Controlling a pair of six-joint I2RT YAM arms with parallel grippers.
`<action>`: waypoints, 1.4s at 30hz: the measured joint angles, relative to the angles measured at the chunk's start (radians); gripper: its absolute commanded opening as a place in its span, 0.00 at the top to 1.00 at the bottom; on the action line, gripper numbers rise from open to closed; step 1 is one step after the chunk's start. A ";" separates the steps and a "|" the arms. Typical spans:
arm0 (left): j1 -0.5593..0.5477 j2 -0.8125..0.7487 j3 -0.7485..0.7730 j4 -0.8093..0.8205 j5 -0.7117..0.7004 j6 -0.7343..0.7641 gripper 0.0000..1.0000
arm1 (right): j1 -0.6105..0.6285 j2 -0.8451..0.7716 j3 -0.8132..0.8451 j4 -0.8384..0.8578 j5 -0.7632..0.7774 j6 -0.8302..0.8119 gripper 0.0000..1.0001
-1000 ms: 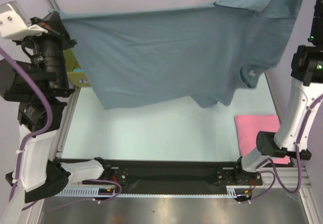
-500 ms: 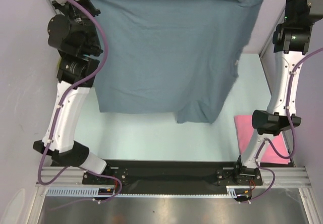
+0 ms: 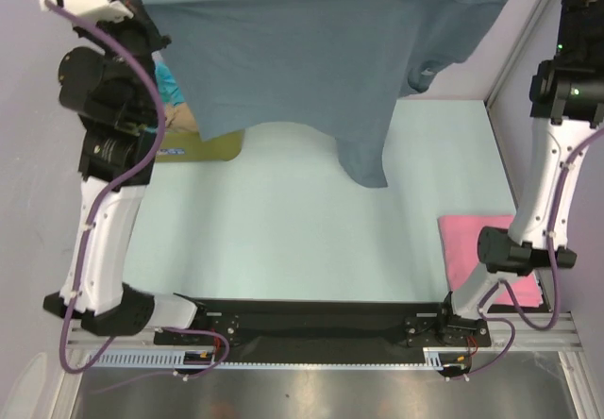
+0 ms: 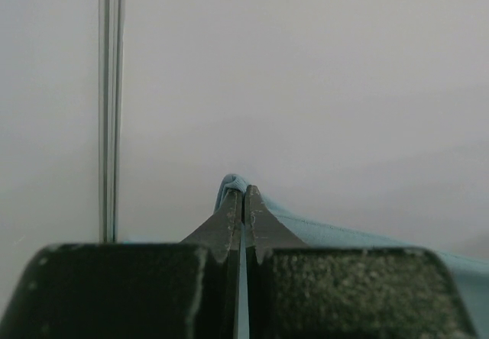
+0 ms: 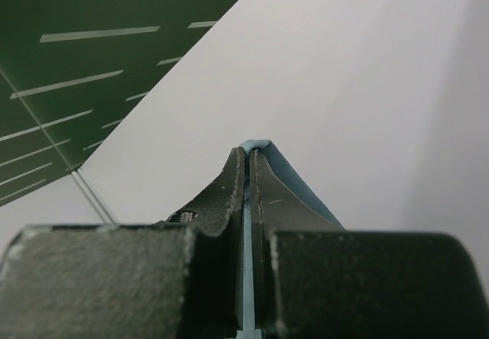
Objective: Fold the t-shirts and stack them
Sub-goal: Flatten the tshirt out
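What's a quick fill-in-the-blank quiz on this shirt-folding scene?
1. The hanging t-shirt, stretched between both arms, is ____ in colour.
2. The left gripper and the right gripper are both ____ on its edge.
3. The second t-shirt, lying flat near the right arm's base, is ____.
4. The olive-green tub sits nearest the ____ arm.
Missing words: grey-blue; shut; pink; left.

hanging shirt [image 3: 302,60] above table [image 3: 283,230] | folded shirt [image 3: 462,240] front-right | tub [image 3: 208,145] left

The left arm [image 3: 106,226] and right arm [image 3: 545,178] have white shells, black joints, trailing purple cables [image 3: 159,117] and black, grainy fingers [image 4: 220,230].
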 measured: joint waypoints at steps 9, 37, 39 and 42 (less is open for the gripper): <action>-0.007 -0.317 -0.180 -0.089 0.052 -0.081 1.00 | 0.000 -0.377 -0.206 -0.126 -0.021 -0.100 1.00; -0.075 -0.529 -0.804 -0.037 0.002 -0.125 1.00 | 0.001 -0.640 -0.940 -0.042 -0.052 -0.200 1.00; -0.056 -0.480 -0.908 -0.015 -0.009 -0.136 1.00 | 0.008 -0.608 -1.072 -0.008 -0.055 -0.205 1.00; 0.003 -0.399 -1.046 0.039 -0.004 -0.167 1.00 | 0.018 -0.531 -1.197 0.036 -0.060 -0.214 1.00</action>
